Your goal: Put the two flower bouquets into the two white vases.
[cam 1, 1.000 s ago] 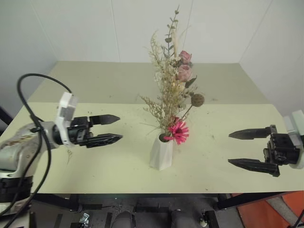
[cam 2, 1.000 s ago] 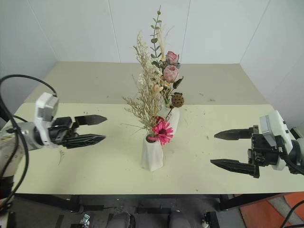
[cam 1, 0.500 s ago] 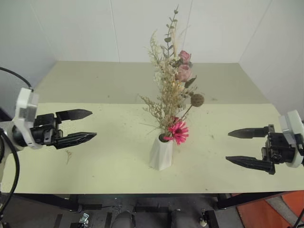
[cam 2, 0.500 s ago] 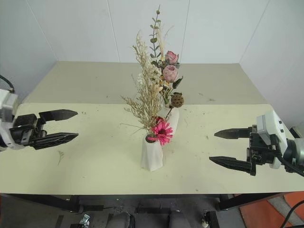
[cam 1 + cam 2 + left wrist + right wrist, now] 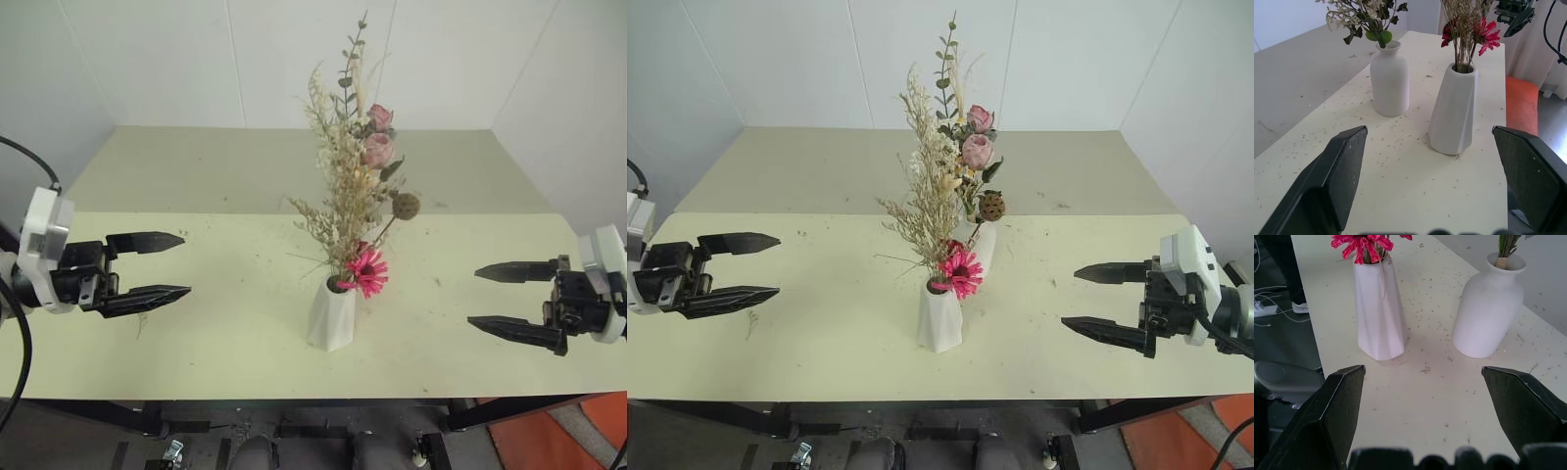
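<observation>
Both bouquets stood in their vases; my left gripper (image 5: 167,264) and right gripper (image 5: 495,297) flanked the faceted vase (image 5: 333,313), jaws open and empty, so I judged a careless inward sweep could topple it.

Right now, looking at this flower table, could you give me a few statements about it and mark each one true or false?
1. The pink daisies stand in the faceted vase. True.
2. The bottle-shaped vase lies tipped over. False: it stands upright behind the faceted one, holding the rose bouquet.
3. The left claw grips a bouquet. False: it is open and empty, off to the side.
4. The right claw is open, apart from both vases. True.
5. Both vases stand on the table. True.
</observation>
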Controlling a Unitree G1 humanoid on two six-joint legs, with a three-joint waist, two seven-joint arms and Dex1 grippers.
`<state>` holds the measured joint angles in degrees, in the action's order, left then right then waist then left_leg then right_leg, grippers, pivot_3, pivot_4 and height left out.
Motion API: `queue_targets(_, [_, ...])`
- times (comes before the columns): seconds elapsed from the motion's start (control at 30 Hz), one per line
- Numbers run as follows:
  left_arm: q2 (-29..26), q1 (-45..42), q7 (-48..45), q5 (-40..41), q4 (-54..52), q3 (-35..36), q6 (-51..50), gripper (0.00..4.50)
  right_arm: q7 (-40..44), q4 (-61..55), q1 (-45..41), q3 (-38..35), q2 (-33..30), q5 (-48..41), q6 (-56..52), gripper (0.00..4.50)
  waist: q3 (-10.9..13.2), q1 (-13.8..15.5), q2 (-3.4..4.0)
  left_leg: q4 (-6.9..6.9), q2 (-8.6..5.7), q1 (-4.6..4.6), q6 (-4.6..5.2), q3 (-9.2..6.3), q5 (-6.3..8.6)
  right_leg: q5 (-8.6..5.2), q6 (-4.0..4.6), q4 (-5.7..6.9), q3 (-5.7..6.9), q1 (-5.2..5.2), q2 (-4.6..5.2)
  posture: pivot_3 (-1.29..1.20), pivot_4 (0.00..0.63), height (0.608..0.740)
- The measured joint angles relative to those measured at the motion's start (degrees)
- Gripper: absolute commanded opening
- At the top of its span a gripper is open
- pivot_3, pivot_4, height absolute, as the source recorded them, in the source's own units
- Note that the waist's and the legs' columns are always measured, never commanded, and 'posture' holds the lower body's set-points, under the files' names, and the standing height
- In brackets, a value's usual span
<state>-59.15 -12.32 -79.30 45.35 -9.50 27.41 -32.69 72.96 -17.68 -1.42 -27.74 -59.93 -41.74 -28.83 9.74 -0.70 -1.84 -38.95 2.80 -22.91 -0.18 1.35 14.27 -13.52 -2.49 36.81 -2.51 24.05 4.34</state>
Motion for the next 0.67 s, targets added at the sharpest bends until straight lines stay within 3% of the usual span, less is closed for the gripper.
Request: queue_targets(0.67, [1.0,-1.3,1.2,0.0,-0.5,-1.0,0.0,4.45,-1.4,-0.3,0.6,0.0,1.5,0.1,0.0,4.5,0.0,0.0,0.0,0.0,0.0,0.0,0.0,0.01,0.0,0.0,0.0,0.01,-0.01,0.0,0.0,0.0,0.15,0.74])
